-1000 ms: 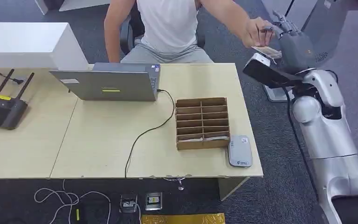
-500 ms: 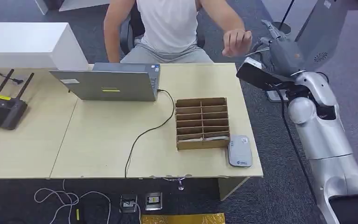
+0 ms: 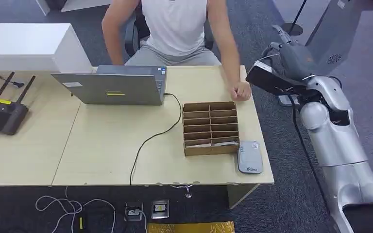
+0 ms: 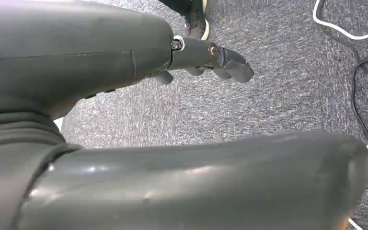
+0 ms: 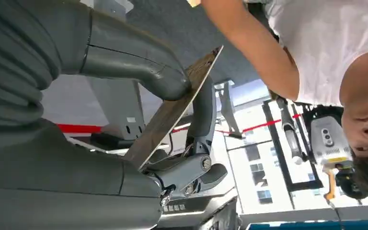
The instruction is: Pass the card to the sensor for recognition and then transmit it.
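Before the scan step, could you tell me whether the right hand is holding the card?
Yes: the right hand pinches the card between thumb and fingers.

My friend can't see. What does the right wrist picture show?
The robot's grey right hand pinches a thin flat brown card between its thick thumb and dark fingers. A person in a white shirt stretches a bare arm across behind it.

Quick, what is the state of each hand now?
Left hand: holds nothing, fingers apart, open.
Right hand: holds the card between thumb and fingers.
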`<state>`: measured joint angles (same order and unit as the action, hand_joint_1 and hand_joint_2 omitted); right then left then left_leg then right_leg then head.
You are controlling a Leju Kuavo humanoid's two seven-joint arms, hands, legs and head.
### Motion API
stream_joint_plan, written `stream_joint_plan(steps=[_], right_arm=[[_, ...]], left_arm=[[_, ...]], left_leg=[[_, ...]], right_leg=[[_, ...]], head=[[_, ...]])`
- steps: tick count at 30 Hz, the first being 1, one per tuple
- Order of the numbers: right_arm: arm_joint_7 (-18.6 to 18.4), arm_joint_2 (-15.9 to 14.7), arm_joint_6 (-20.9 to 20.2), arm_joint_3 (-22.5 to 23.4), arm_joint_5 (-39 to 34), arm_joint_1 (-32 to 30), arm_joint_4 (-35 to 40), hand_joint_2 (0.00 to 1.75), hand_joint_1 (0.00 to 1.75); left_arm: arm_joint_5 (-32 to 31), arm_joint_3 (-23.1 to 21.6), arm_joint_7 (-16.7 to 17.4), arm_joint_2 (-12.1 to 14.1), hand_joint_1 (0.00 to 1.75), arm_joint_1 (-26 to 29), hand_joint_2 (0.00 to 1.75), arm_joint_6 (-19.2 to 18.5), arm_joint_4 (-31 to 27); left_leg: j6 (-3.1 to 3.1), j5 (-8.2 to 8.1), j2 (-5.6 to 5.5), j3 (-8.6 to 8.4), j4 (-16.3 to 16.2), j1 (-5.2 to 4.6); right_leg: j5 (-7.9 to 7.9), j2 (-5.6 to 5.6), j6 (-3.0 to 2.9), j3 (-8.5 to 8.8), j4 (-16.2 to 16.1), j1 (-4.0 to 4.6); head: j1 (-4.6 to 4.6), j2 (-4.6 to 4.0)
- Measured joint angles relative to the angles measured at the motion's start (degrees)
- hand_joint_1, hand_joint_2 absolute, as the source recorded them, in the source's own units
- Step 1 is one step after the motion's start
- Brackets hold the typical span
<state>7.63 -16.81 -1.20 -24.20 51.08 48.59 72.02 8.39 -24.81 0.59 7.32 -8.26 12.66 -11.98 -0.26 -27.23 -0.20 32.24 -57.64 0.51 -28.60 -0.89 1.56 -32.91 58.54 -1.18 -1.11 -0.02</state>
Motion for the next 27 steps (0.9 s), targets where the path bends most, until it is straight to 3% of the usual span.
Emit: stream_joint_plan(steps=[14, 27], right_arm=[[-0.5, -6.6, -10.0, 0.1, -2.7, -7.8, 0.7, 1.75, 1.75], [-1.5, -8.9, -10.5, -0.6, -3.2, -13.2, 1.5, 1.75, 1.75]], left_arm=[[1.8, -0.2, 0.2, 0.9, 0.00, 0.2, 0.00, -0.6, 0.0], [1.5, -0.4, 0.2, 1.1, 0.00, 0.2, 0.00, -1.2, 0.0]], left_leg=[[-0.02, -0.02, 0.01, 0.01, 0.0, 0.00], [-0.02, -0.02, 0.02, 0.02, 0.0, 0.05]], right_leg=[[0.00, 0.00, 0.00, -0.02, 0.0, 0.00], [-0.01, 0.02, -0.02, -0.01, 0.0, 0.06]], head=[[0.02, 0.00], [0.00, 0.00]])
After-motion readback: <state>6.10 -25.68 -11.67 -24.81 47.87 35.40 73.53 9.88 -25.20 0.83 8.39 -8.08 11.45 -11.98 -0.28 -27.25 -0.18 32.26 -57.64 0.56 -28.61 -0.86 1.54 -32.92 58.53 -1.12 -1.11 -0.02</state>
